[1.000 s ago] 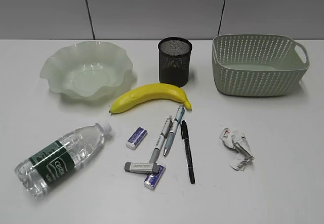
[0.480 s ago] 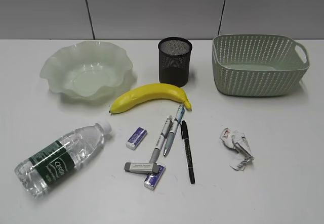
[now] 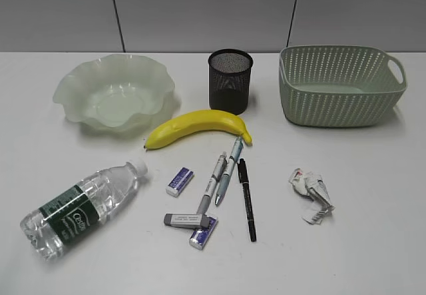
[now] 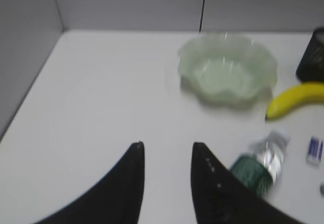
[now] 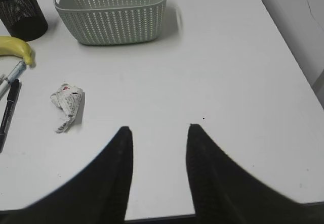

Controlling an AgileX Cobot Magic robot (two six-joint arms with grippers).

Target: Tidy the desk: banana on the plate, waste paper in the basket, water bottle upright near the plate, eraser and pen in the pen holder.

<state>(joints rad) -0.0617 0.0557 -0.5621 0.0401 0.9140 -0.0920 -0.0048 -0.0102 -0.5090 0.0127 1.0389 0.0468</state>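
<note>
The left pincer [image 4: 167, 150] hangs over the white tabletop [image 3: 373, 242] with its two dark fingers [image 4: 134, 155] apart and nothing between them. Just beside its right finger lies the water bottle [image 4: 258, 163], flat on its side. Farther ahead of this pincer and to its right sits the wavy green plate [image 4: 227, 75], and the yellow banana [image 4: 296, 99] lies on the tabletop right of the plate, close to it but not on it. A small white and blue eraser [image 4: 314, 149] shows at the far right edge. The right pincer [image 5: 158, 133] is also partly open and holds nothing. Ahead of it and to its left lies the crumpled waste paper [image 5: 67, 104] on the tabletop. Far ahead stands the pale green basket [image 5: 112, 9], and left of that the black mesh pen holder [image 5: 20, 9]. A black pen [image 5: 9, 114] lies at the left edge. From the front, two more grey pens [image 3: 221, 175] lie beside the black one, and two more erasers [image 3: 192, 225] lie touching each other near the pens' lower ends.
</note>
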